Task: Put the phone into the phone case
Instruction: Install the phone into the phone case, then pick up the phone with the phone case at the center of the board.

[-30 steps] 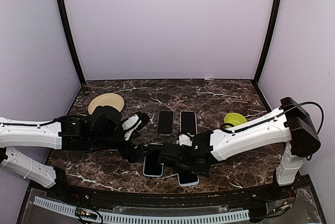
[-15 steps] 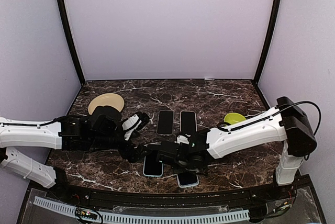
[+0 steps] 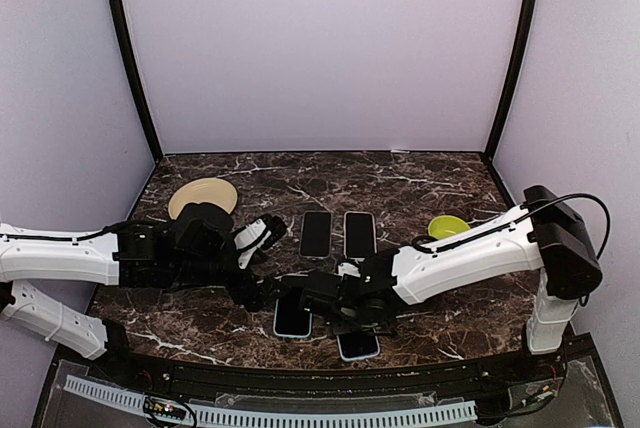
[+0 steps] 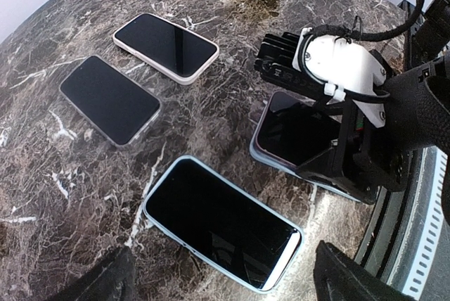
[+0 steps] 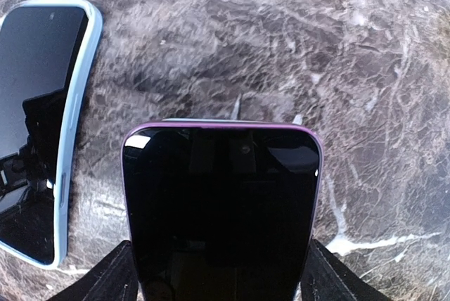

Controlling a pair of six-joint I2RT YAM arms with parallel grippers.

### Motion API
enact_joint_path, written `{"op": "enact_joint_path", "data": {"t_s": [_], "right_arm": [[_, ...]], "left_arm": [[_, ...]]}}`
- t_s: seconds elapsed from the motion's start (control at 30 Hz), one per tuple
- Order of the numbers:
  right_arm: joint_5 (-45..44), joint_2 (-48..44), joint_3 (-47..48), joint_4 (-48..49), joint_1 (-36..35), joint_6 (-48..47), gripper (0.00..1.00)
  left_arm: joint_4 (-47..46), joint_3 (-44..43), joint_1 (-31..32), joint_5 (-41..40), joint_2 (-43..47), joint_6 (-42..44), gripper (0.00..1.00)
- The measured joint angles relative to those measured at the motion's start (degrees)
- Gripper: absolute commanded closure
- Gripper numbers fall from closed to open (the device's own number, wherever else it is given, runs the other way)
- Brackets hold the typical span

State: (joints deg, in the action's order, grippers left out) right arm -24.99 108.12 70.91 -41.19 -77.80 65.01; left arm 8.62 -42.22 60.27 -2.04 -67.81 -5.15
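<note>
Two fingers (image 5: 116,278) of right gripper (image 5: 219,276) wide apart, flanking purple phone (image 5: 221,202)

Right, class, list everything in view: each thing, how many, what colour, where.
Marble table: one, dark brown, white-veined, under everything.
Round plate: one, tan, back left.
Small bowl: one, lime green, right side.
Phones, screen up: four; grey-edged phone and white-cased phone side by side mid-table, light-blue-cased phone and purple-cased phone nearer the front.
Left gripper: one, black fingers, open, over the light-blue-cased phone's end.
Right gripper: one, black fingers, either side of the purple-cased phone.
</note>
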Motion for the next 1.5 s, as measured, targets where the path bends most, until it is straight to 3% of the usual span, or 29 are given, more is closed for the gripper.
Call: {"op": "enact_joint_path", "data": {"t_s": [0.17,0.37,0.43,0.6,0.83,1.17,1.5], "right_arm": [[1.70,0.00,-0.02,-1.01,0.24,-0.66,0.09],[2.40,-0.24,0.26,-2.89,0.35,-1.97,0.13],[2.89,-0.96,1.01,-4.13,0.35,-2.78,0.22],[5.05,-3.76,1.84,-5.49,0.55,-3.85,0.64],[9.29,-3.39,1.86,-4.98,-0.15,-4.90,0.83],[13.20,-1.62,-0.94,-1.01,-0.79,-4.68,0.91],[12.15,-2.97,-5.29,2.84,-2.45,-3.21,0.92]], "left_arm": [[0.02,0.00,0.00,-0.17,-0.07,0.02,0.09],[0.02,0.00,0.00,-0.20,-0.11,0.07,0.09],[0.02,0.00,0.00,-0.20,-0.11,0.07,0.10],[0.02,0.00,0.00,-0.17,-0.31,0.09,0.09],[0.02,0.00,0.00,-0.17,-0.55,0.13,0.09],[0.02,0.00,0.00,-0.17,-0.55,0.24,0.09],[0.00,0.00,0.00,-0.20,-1.27,0.46,0.09]]}}
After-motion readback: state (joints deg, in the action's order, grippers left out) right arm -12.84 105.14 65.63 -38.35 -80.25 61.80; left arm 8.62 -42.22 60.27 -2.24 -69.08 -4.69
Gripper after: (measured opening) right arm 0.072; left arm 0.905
